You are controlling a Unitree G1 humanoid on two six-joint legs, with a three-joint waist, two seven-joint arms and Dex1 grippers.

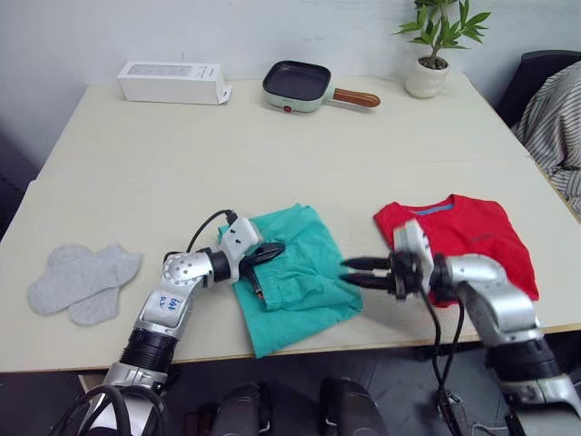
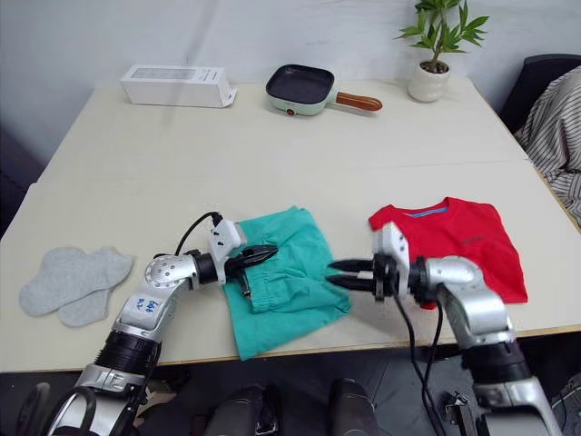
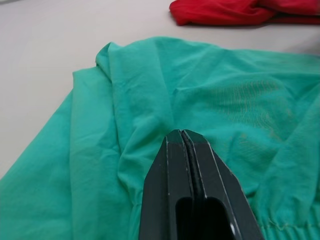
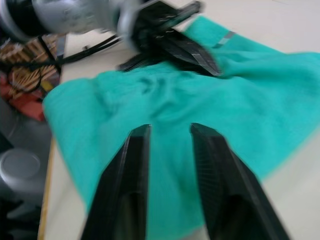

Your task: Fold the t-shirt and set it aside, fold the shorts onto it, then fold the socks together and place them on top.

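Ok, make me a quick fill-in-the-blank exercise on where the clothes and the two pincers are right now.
1. The shorts lie between the socks and the folded ____.
2. The left pincer is ____, resting over the shorts.
3. The right pincer is ____, its fingers pointing at the shorts' edge.
4. The t-shirt lies on the robot's ____ side of the table.

Missing words: t-shirt; shut; open; right
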